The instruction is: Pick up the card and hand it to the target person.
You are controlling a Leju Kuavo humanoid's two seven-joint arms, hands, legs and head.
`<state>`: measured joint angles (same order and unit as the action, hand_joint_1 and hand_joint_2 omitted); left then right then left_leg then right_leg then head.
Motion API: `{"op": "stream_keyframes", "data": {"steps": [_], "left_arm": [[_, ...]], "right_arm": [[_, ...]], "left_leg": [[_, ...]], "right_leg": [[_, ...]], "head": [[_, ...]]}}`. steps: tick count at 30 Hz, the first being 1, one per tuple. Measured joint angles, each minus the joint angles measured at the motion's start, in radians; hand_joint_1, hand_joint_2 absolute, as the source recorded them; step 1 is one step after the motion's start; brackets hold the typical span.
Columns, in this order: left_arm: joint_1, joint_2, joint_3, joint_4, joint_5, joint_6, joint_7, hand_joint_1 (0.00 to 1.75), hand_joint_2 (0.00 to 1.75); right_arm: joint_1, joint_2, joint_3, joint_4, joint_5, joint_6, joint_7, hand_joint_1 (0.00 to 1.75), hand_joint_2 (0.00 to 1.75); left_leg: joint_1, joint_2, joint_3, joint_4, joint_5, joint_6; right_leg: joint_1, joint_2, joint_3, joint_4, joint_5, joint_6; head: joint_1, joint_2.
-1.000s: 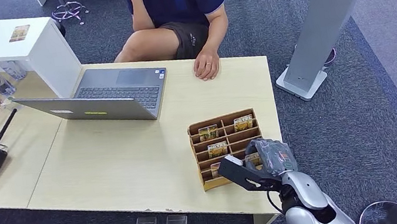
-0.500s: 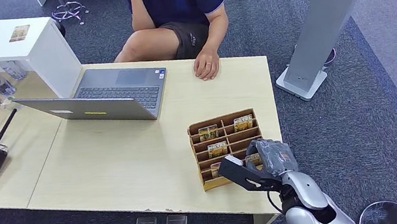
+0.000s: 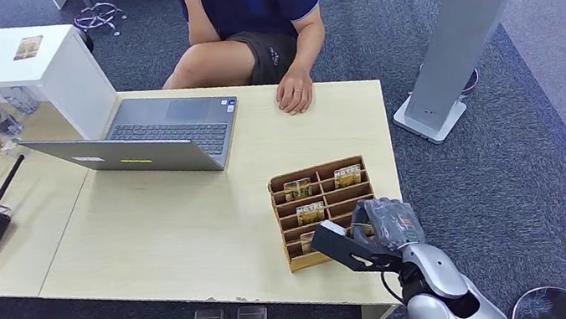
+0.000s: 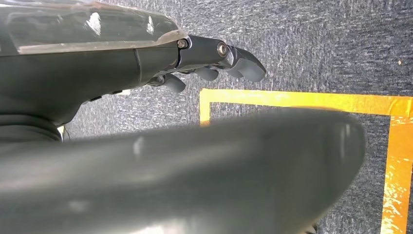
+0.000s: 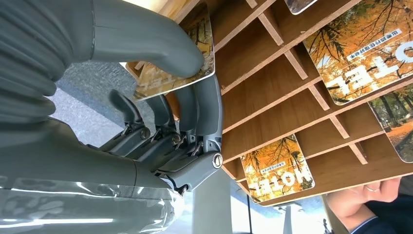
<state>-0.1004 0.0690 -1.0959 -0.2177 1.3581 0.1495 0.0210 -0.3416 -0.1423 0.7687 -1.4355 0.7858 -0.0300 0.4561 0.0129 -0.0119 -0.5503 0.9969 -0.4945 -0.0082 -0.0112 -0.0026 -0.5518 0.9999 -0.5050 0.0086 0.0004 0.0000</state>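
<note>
Left hand (image 4: 214,61): it hangs beside the robot's body over grey carpet with yellow tape lines; its fingers are slightly curled, apart, and hold nothing.
Laptop (image 3: 149,137): it stands open on the tabletop (image 3: 188,224), at about 10 o'clock from the card holder, well apart from it.
Card holder (image 3: 322,208): a wooden rack with slanted slots, near the tabletop's edge on the robot's right side; several slots carry hotel cards with an autumn tree print.
Card (image 5: 178,56): it is in the slot of the holder nearest to the right hand, pinched there, at about 4 o'clock from the holder's middle in the head view.
Right hand (image 5: 170,97): it grips the card, the thick thumb pressing on the printed face and the darker fingers behind the back face.
Handling: the card looks thin, light and stiff, with a glossy face, so I judge it slippery; a firm pinch on the two flat faces near one edge seems the good hold, not on the rim.
Risk: the slot walls are close around the card, so pulling along the slot is probably safer than twisting.
Target person (image 3: 257,11): sits at 12 o'clock from the holder, one hand (image 3: 294,94) resting on the far edge of the tabletop.
</note>
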Motion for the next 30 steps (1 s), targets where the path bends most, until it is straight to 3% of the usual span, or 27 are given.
{"op": "stream_keyframes", "data": {"steps": [15, 22, 30], "left_arm": [[0.000, 0.000, 0.000, 0.000, -0.007, -0.011, -0.009, 0.00, 1.75], [0.002, 0.000, 0.000, 0.000, 0.002, -0.009, -0.011, 0.00, 1.75], [0.002, 0.000, 0.000, 0.000, -0.006, -0.011, -0.022, 0.00, 1.75]], "right_arm": [[0.001, 0.000, -0.002, -0.003, 0.006, -0.013, -0.013, 1.75, 1.75], [-0.004, -0.009, -0.005, -0.082, -0.022, -0.016, -0.047, 1.75, 1.75], [-0.121, -0.020, -0.006, -0.243, -0.061, -0.018, -0.078, 1.75, 1.75]], "left_leg": [[0.000, 0.000, 0.000, 0.000, 0.000, 0.000], [0.000, 0.000, 0.000, 0.000, 0.000, 0.000], [0.000, 0.000, 0.000, 0.000, 0.000, 0.000]], "right_leg": [[0.000, 0.000, 0.000, 0.000, 0.000, 0.000], [0.000, 0.000, 0.000, 0.000, 0.000, 0.000], [0.000, 0.001, 0.000, 0.000, 0.000, 0.000]], "head": [[0.000, 0.000], [0.000, 0.000], [0.000, 0.000]]}}
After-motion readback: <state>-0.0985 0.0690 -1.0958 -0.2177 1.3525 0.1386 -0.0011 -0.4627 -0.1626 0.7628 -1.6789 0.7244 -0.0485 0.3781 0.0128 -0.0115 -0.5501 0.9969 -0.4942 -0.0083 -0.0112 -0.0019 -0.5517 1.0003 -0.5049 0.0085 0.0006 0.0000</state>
